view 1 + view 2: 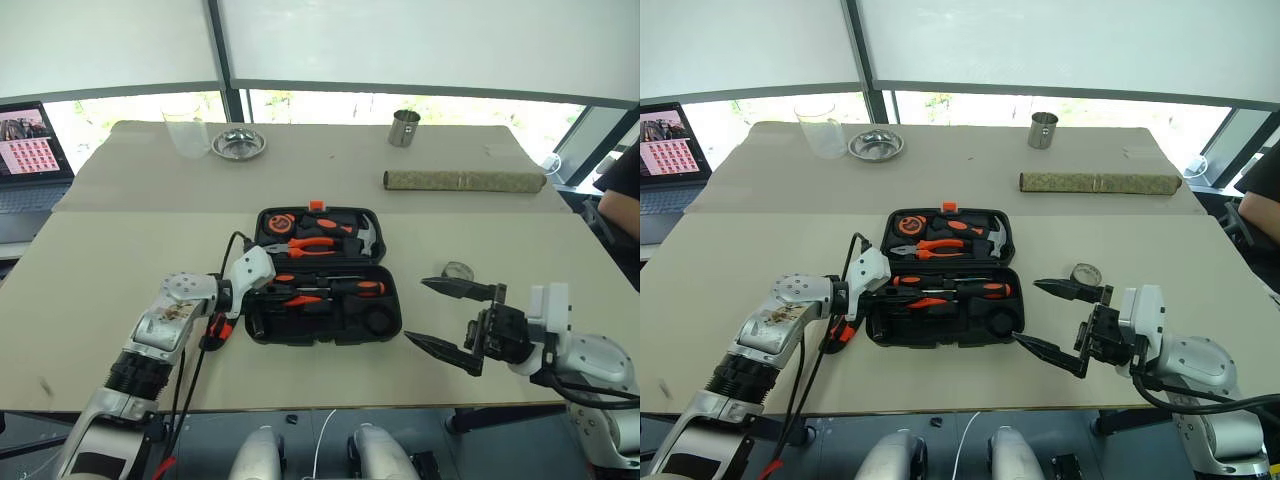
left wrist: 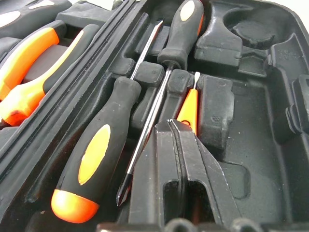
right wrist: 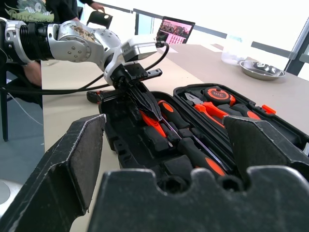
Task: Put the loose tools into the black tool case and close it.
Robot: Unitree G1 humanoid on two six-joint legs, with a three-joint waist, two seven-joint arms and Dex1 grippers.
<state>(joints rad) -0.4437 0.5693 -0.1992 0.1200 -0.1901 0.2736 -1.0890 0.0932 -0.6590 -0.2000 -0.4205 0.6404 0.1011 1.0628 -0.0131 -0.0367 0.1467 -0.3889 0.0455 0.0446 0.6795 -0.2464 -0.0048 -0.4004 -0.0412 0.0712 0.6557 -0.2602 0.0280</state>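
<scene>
Nearest to you, your right gripper (image 1: 447, 318) is hovering just above the beige table (image 1: 100, 300), right of the case, with its two black fingers spread wide apart and nothing between them. Your left gripper (image 3: 147, 106) is reaching into the near half of the black tool case (image 1: 940, 330) from its left side, fingers pressed together; their tips are resting at the slim orange tester screwdriver (image 2: 189, 107) (whether they are actually pinching it, you cannot tell).

The case is lying open and flat at the middle of the table. In its near half, two orange-and-black-handled screwdrivers are sitting lengthwise in the moulded slots: one (image 2: 99, 150) beside the hinge ridge, the other (image 2: 179, 29) farther along, its shaft running back between the first handle and the tester. An empty round moulded recess (image 1: 378, 322) is in the near right corner of that half. A small orange-and-black object (image 1: 212, 330) is lying on the table just left of the case, under your left wrist; what it is cannot be made out.

In the far half, the orange-handled pliers (image 1: 312, 243), a hammer (image 1: 362, 234) and a tape measure (image 1: 277, 224) are seated, with the orange latch (image 1: 316, 205) at the far edge.

Beyond the case, a rolled mat (image 1: 464, 181), a metal cup (image 1: 403, 128), a steel dish (image 1: 238, 143) and a clear beaker (image 1: 185, 128) are standing on the table; a laptop (image 1: 30, 155) is sitting at far left.
</scene>
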